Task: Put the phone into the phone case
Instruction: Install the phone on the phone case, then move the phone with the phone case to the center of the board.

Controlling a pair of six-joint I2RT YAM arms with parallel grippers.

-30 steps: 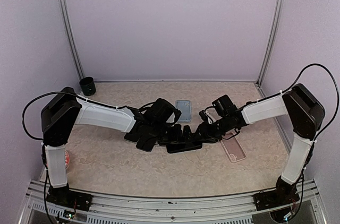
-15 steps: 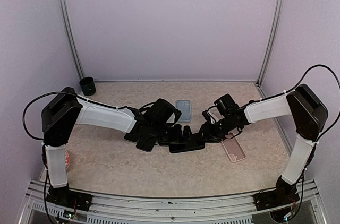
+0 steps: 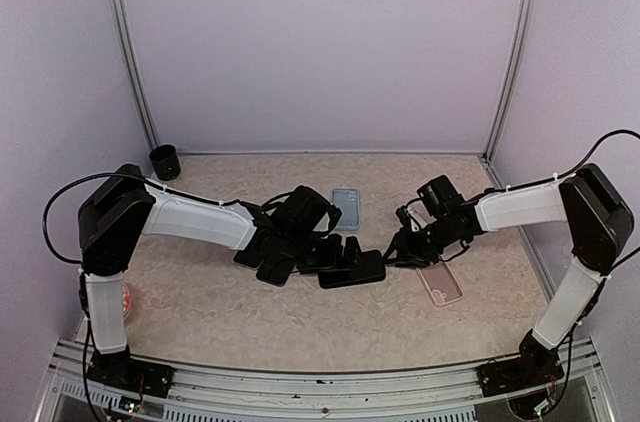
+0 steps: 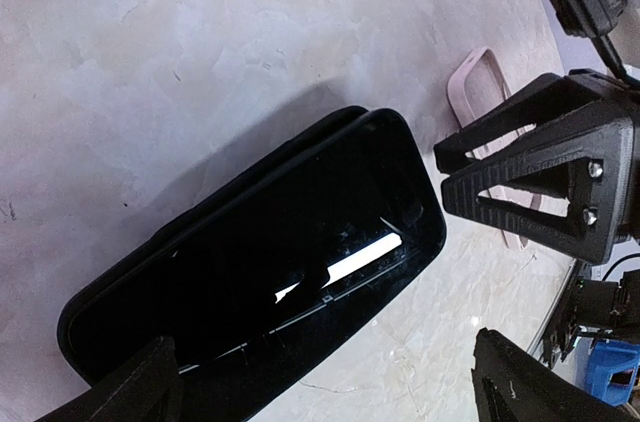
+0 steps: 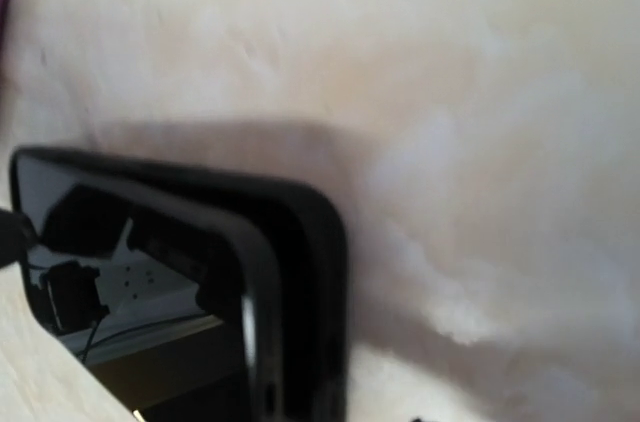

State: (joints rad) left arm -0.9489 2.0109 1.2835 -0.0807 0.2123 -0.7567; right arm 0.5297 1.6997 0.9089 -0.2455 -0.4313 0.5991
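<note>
The right claw (image 4: pixel 445 170) has backed off toward 3 o'clock: a second ago it sat over the near end of the phone (image 3: pixel 352 269), and now it hangs just beside that end without touching it, its fingers partly open and holding nothing. The left claw (image 4: pixel 320 367) has not moved and stands spread, one finger on either side of the phone's 9 o'clock half. The phone lies flat at the middle of the tabletop (image 3: pixel 220 302) askew on top of the black case (image 4: pixel 428 234), whose rim shows as a second edge beside the glass. The phone is not yet seated in the case. A pale blue case (image 3: pixel 345 209) lies at 12 o'clock and a pink one (image 3: pixel 440 282) at 4 o'clock. No brand, label or lettering is readable anywhere
</note>
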